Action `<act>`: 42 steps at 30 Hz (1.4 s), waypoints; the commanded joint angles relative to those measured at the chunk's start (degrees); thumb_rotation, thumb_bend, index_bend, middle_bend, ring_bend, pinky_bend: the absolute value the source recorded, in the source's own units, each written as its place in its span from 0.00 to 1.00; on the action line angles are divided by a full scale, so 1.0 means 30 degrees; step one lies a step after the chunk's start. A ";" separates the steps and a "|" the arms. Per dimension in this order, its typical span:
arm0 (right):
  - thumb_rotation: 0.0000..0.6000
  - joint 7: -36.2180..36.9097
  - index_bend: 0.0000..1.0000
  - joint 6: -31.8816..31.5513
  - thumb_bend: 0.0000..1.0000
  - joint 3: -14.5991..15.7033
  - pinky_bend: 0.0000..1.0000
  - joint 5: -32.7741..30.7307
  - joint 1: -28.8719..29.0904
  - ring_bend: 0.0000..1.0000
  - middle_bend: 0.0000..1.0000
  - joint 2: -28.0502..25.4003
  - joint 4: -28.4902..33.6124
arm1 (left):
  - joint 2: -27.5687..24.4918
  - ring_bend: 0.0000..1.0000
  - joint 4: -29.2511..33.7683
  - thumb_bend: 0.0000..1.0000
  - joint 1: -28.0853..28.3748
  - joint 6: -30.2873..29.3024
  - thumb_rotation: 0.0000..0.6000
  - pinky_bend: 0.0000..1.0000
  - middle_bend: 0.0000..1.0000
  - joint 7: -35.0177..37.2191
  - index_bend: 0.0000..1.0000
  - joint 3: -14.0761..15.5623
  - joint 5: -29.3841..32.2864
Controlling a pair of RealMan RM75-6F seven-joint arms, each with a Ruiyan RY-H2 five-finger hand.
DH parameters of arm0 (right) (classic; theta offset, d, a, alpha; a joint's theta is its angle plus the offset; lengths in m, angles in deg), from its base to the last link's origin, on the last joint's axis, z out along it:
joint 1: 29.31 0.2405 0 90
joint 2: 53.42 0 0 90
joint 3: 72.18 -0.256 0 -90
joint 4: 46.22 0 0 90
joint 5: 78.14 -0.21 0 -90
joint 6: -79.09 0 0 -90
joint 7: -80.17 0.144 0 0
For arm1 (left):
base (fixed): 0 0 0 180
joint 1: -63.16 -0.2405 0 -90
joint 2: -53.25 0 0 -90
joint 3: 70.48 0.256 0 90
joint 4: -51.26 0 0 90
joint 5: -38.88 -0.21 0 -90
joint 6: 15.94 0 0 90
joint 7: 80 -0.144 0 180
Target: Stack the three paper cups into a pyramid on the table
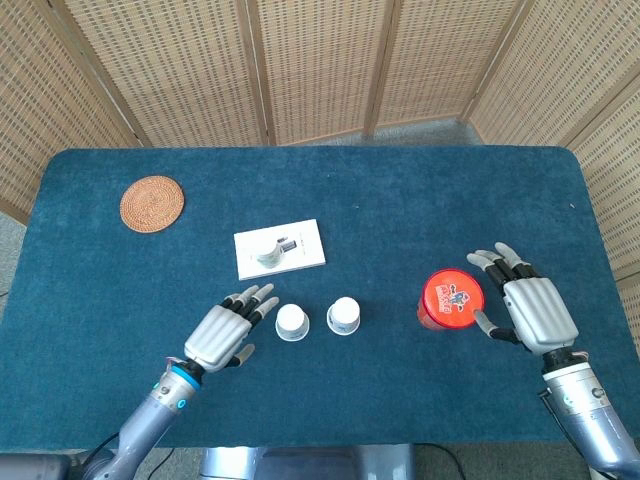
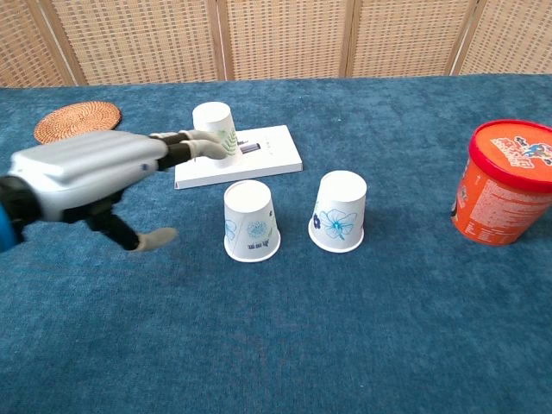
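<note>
Paper cups (image 2: 252, 220) white, floral print, upside down, two side by side.

A round woven coaster (image 1: 152, 203) lies near the far left corner of the blue-covered counter (image 1: 400, 200). A flat white box (image 1: 296, 250) sits near the middle. An orange tub with a red lid (image 2: 507, 182) stands at the right. Wicker screens (image 1: 310, 60) stand behind.

A surface (image 1: 400, 200) covered in dark blue cloth is enclosed behind and at both sides by folding screens (image 1: 320, 65) of woven wicker in pale wooden frames, with grey floor (image 1: 440, 128) seen beyond its far edge.
</note>
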 commanded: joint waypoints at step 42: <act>1.00 0.0258 0.15 -0.0312 0.39 -0.0086 0.22 -0.0252 -0.0344 0.00 0.18 -0.0113 -0.0206 | 0.4791 0.39 -0.4472 0.43 0.2554 0.0711 1.00 0.65 0.29 0.1556 0.40 -0.2058 0.2253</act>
